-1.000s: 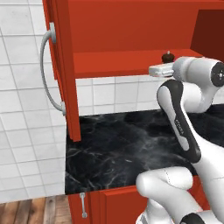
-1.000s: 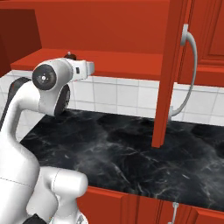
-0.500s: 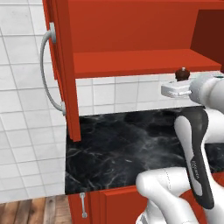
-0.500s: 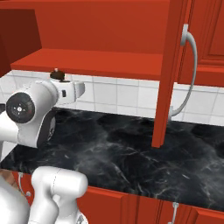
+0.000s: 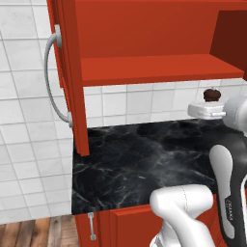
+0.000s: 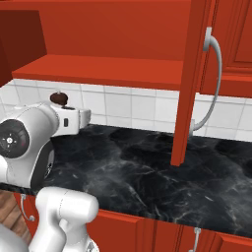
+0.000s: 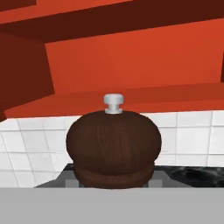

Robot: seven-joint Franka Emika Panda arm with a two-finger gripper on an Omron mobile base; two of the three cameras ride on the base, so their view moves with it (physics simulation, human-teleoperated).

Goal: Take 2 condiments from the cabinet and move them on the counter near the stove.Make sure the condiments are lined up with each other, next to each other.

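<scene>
The arm's white hand sits low under the open red wall cabinet [image 5: 144,34], and the dark-brown shaker [image 7: 113,146] rides with it, its rounded wooden top and small silver knob poking up just above the hand in both base views [image 5: 211,94] [image 6: 58,98]. From the hand's own camera the shaker sits right against the lens, between the gripper [image 7: 113,183] tips, so the fingers look clamped on its lower body, though that part is hidden behind the grey gripper body. The shaker hangs in the air below the cabinet's red shelf [image 6: 108,69] and above the black marble counter [image 5: 140,159], in front of the white tiled wall [image 6: 133,106]; it touches neither shelf nor counter. The cabinet door [image 5: 67,72] stands swung open, edge-on to the cameras, with its long curved silver handle [image 5: 54,82] bowing outward. Below the counter's front edge run the red base cabinets [image 6: 162,236] with short silver handles. A strip of wooden floor [image 5: 34,234] shows at the lower left.
</scene>
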